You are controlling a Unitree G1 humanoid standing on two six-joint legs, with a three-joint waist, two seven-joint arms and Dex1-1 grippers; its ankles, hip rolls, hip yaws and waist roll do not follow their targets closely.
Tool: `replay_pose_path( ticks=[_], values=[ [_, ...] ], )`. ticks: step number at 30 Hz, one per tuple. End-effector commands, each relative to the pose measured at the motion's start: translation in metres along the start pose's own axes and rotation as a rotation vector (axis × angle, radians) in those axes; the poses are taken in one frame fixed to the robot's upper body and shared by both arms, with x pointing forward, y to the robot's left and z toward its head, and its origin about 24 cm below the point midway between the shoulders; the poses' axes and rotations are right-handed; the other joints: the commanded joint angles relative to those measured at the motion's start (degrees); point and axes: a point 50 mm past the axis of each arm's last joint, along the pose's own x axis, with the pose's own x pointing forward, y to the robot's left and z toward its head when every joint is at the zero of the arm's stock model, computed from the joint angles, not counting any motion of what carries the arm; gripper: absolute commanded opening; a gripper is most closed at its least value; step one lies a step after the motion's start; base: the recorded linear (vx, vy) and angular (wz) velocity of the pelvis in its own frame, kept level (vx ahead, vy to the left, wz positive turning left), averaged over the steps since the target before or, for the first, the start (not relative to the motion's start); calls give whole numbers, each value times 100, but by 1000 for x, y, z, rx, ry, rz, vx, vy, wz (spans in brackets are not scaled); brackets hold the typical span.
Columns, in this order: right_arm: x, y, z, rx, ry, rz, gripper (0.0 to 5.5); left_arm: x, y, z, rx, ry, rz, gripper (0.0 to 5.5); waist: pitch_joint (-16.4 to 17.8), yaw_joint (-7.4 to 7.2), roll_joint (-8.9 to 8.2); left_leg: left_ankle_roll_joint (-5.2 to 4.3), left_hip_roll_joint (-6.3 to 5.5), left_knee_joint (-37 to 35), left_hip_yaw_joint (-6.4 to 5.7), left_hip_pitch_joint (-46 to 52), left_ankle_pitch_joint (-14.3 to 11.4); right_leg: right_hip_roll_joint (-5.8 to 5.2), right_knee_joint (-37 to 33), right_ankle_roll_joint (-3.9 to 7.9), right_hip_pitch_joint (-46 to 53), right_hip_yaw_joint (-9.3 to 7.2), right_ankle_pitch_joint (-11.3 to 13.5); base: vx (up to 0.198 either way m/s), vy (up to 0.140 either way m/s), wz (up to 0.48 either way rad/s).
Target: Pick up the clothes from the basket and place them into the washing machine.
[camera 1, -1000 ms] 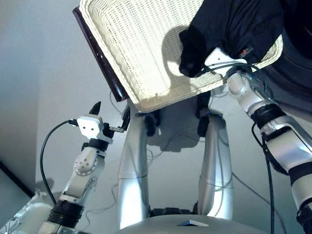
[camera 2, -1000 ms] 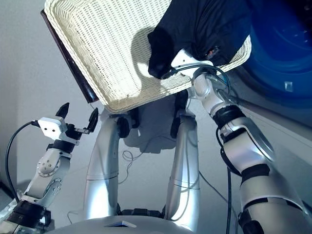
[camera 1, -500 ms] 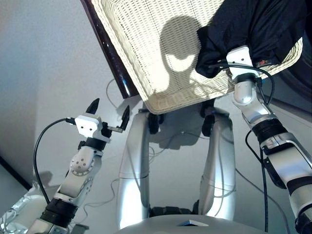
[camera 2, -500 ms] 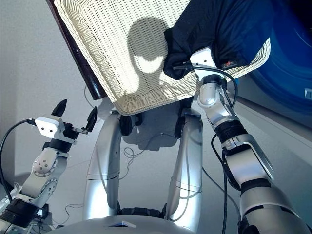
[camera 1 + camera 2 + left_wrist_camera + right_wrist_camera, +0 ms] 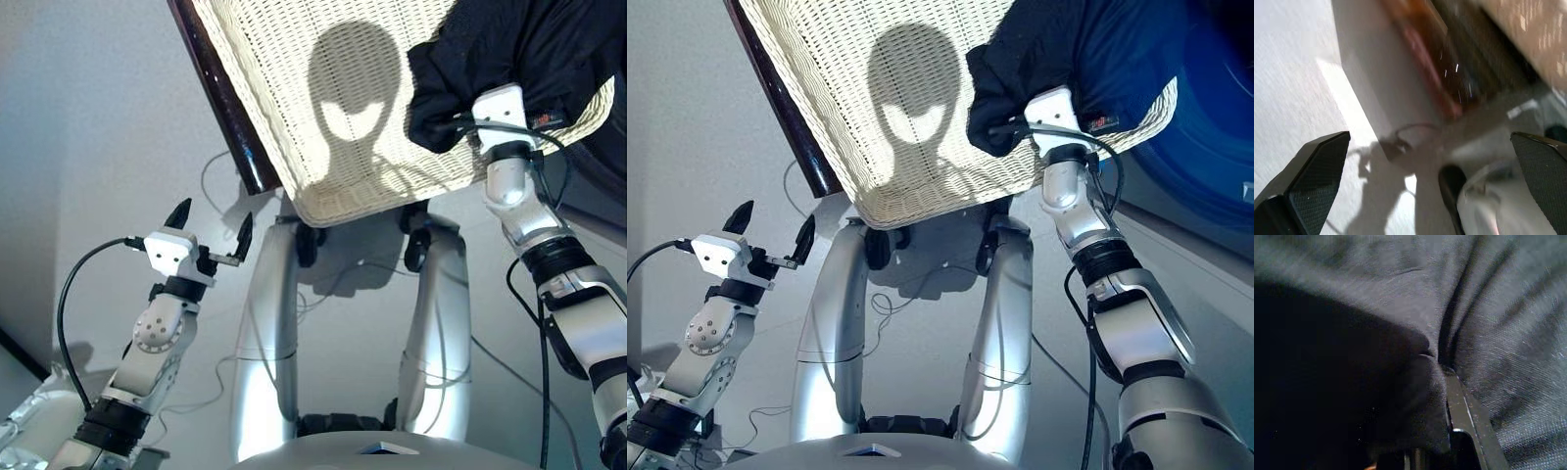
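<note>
- The basket (image 5: 294, 98) filled the upper middle of the left eye view, its cream weave mostly bare, resting on a dark-edged stand (image 5: 220, 98).
- A black garment (image 5: 519, 49) lay heaped in the basket's upper right corner, spilling over the rim; no navy or coral piece could be made out.
- The right pincer (image 5: 460, 122) was pushed into the lower edge of that black cloth. In the right wrist view the fabric pressed tight against the camera and covered most of the fingers, so whether they had closed on it could not be told.
- The left pincer (image 5: 209, 223) hung at the lower left, well apart from the basket, its two black fingers (image 5: 1317, 171) spread wide with nothing between them.
- Part of the washing machine (image 5: 1205, 127) showed as a blue-tinted round front at the right edge of the right eye view.
- Judged step: taking hold of the black garment, with transfer not begun.
- The next move would call for a sure grip, then a lift clear of the woven rim and a swing right toward the drum, keeping trailing cloth from snagging the basket.
</note>
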Motion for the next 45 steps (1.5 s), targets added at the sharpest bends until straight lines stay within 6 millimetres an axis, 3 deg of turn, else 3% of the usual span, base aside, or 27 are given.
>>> replay_pose_path(
  ticks=[1, 7, 9, 14, 16, 19, 23, 27, 31, 33, 35, 37, 40, 45],
  values=[
    [10, -152, 140, 132, -557, -486, 0, -25, -15, -26, -100, 85, 14, 550, -1072, -186, 324, -417, 124, -861, -388, 195, 636, 199, -324, -464, 503, -546, -42, 0, 0, 0],
    [-19, -145, 119, 260, -567, -267, 0, -30, -12, -26, -112, 83, 29, 550, -1078, -332, 279, -421, 120, -890, -381, 251, 630, 222, -379, -463, 577, -560, -57, 0, 0, 0],
    [-30, -157, 112, 294, -567, -302, 0, -33, -12, -28, -121, 91, 27, 550, -1098, -348, 256, -428, 122, -891, -388, 258, 623, 220, -400, -455, 589, -557, -58, 0, 0, 0],
    [-55, -165, 106, 416, -653, -375, 0, -34, -12, -29, -114, 98, 37, 550, -1097, -437, 236, -423, 144, -896, -379, 285, 597, 227, -421, -450, 610, -559, -70, 0, 0, 0],
    [-61, -172, 119, 337, -719, -471, 0, -34, -11, -29, -102, 99, 41, 550, -1117, -429, 238, -422, 134, -910, -379, 297, 588, 238, -431, -439, 616, -553, -73, 0, 0, 0],
    [-61, -178, 133, 415, -820, -600, 0, -32, -11, -29, -99, 94, 52, 550, -1142, -405, 259, -414, 129, -922, -366, 315, 562, 249, -443, -434, 616, -548, -72, 0, 0, 0],
    [-51, -175, 131, 671, -858, -523, 0, -30, -14, -29, -125, 100, 51, 550, -1158, -413, 257, -416, 142, -941, -354, 333, 557, 267, -470, -434, 632, -544, -70, 0, 0, 0],
    [-47, -179, 132, 567, -805, -485, 0, -32, -14, -29, -130, 106, 38, 550, -1150, -409, 222, -431, 153, -968, -363, 356, 576, 255, -486, -429, 657, -535, -63, 0, 0, 0],
    [-41, -170, 133, 487, -754, -440, 0, -32, -16, -28, -133, 99, 27, 550, -1098, -386, 219, -433, 158, -969, -349, 375, 588, 251, -498, -436, 674, -528, -50, 0, 0, 0],
    [-35, -166, 133, 366, -698, -429, 0, -32, -16, -26, -122, 90, 21, 550, -1075, -347, 222, -430, 151, -978, -339, 387, 602, 242, -497, -440, 674, -537, -36, 0, 0, 0],
    [-27, -157, 137, 97, -631, -418, 0, -32, -15, -24, -104, 85, 20, 550, -1053, -292, 206, -425, 140, -975, -337, 380, 618, 230, -484, -440, 674, -543, -21, 0, 0, 0],
    [-16, -148, 135, -35, -575, -425, 0, -31, -16, -23, -101, 77, 18, 550, -1042, -251, 220, -418, 140, -959, -339, 372, 613, 225, -481, -443, 674, -543, -15, 0, 0, 0],
    [16, -131, 131, -277, -451, -397, 0, -28, -18, -18, -98, 55, 7, 550, -997, -109, 231, -408, 141, -942, -316, 356, 619, 207, -462, -454, 645, -529, 17, 0, 0, 0],
    [68, -82, 122, -419, -260, -296, 0, -19, -27, -11, -137, 10, -11, 550, -894, 34, 350, -402, 130, -919, -269, 306, 652, 190, -441, -472, 584, -523, 82, 0, 0, 0]
  ],
)
